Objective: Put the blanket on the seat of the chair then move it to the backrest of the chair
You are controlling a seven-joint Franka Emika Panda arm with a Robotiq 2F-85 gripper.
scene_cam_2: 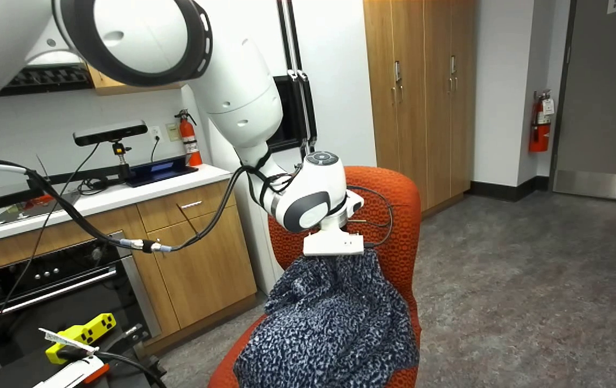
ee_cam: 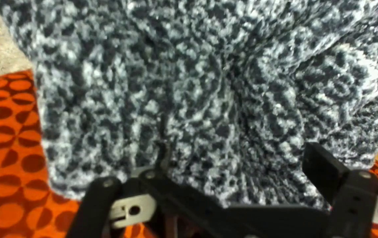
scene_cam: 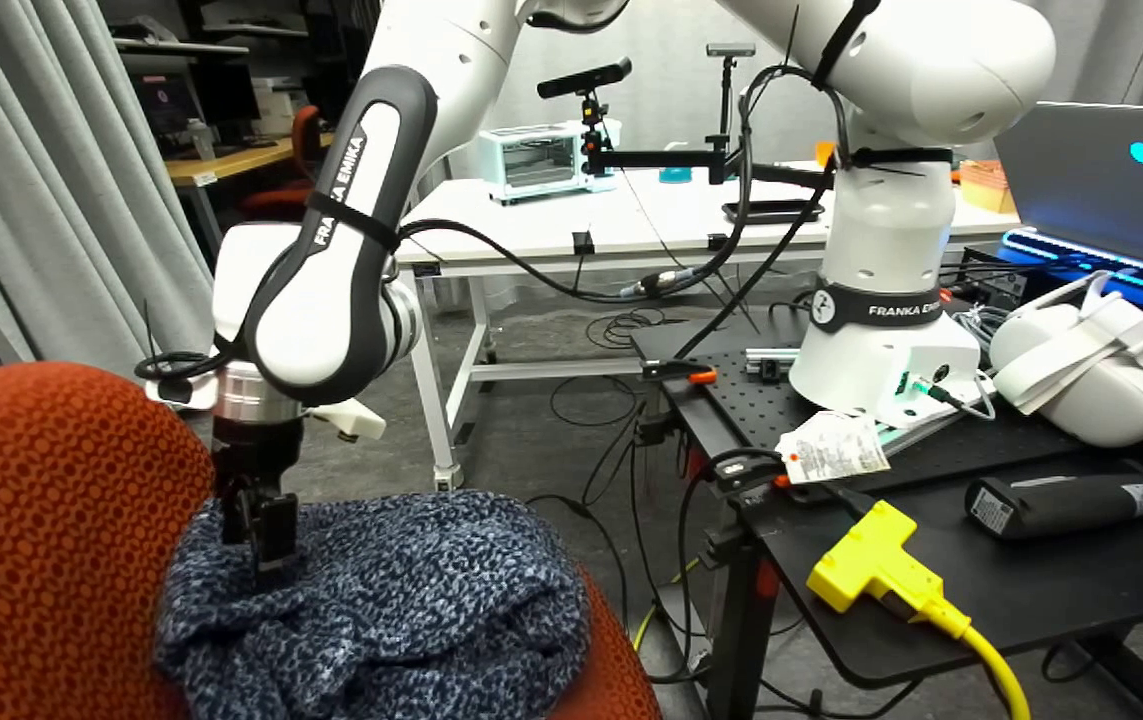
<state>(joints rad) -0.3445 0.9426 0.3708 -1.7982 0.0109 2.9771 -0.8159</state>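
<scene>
The dark blue and white speckled blanket (scene_cam: 411, 610) lies bunched on the seat of the orange chair (scene_cam: 41, 540). In an exterior view the blanket (scene_cam_2: 329, 328) spreads over the seat and rises toward the foot of the chair's backrest (scene_cam_2: 394, 199). My gripper (scene_cam: 261, 545) points down at the blanket's part near the backrest, its tips at or in the cloth. In the wrist view the gripper's fingers (ee_cam: 238, 148) are wide apart, with blanket (ee_cam: 175, 76) cloth below and between them. Orange chair fabric (ee_cam: 7, 142) shows beside the blanket's edge. In an exterior view the wrist hides the fingers.
The backrest stands close beside my wrist. A black table (scene_cam: 931, 600) by the robot base holds a yellow power strip (scene_cam: 881, 560) and a white headset (scene_cam: 1081, 370). A white table (scene_cam: 531, 235) stands behind. A counter (scene_cam_2: 108, 199) stands beside the chair. Cables hang from the arm.
</scene>
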